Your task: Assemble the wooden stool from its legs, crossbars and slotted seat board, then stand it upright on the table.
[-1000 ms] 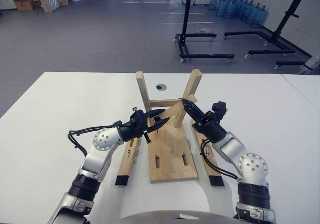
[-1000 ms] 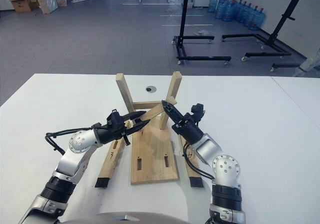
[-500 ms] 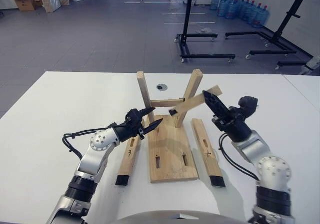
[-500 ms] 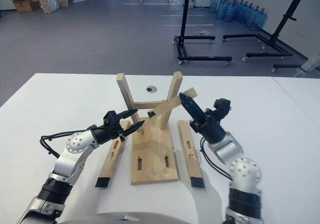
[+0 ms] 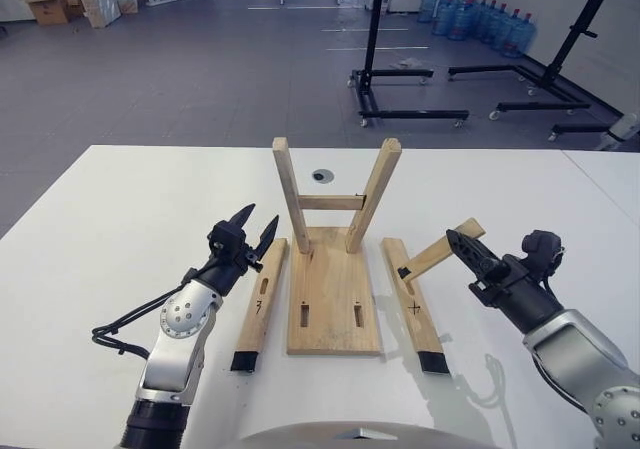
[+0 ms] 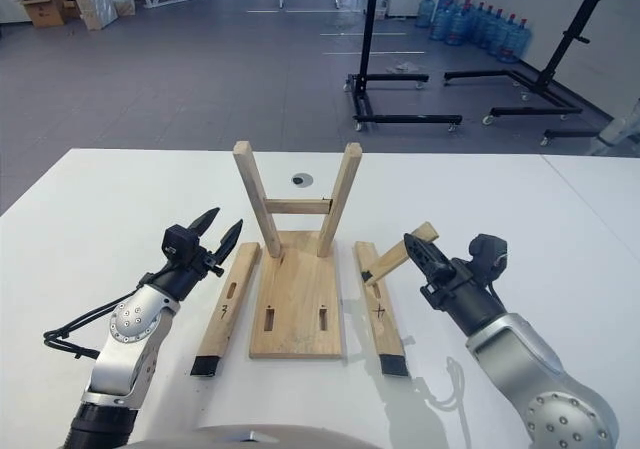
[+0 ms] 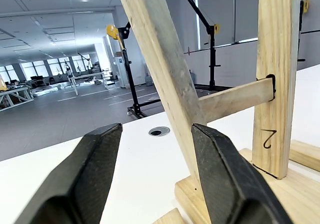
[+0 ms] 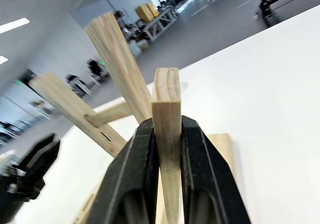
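The slotted seat board [image 5: 333,294] lies flat on the white table. At its far end two legs [image 5: 290,194] [image 5: 372,194] stand tilted, joined by one crossbar [image 5: 332,203]. One loose leg [image 5: 260,304] lies along the board's left side and another [image 5: 413,304] along its right. My right gripper [image 5: 460,241] is shut on a second crossbar [image 5: 437,251], held slanted above the right loose leg; the right wrist view has that bar [image 8: 166,109] clamped between both fingers. My left gripper [image 5: 260,216] is open and empty, above the far end of the left loose leg.
A round cable hole [image 5: 322,175] sits in the table behind the standing legs. Black wheeled stands [image 5: 400,79] and water bottles [image 5: 480,14] are on the floor beyond the far table edge. Bare tabletop stretches to both sides.
My right gripper carried the crossbar away from the standing legs, to the right and down. My left gripper drew back to the left, off the seat board, with its fingers still open.
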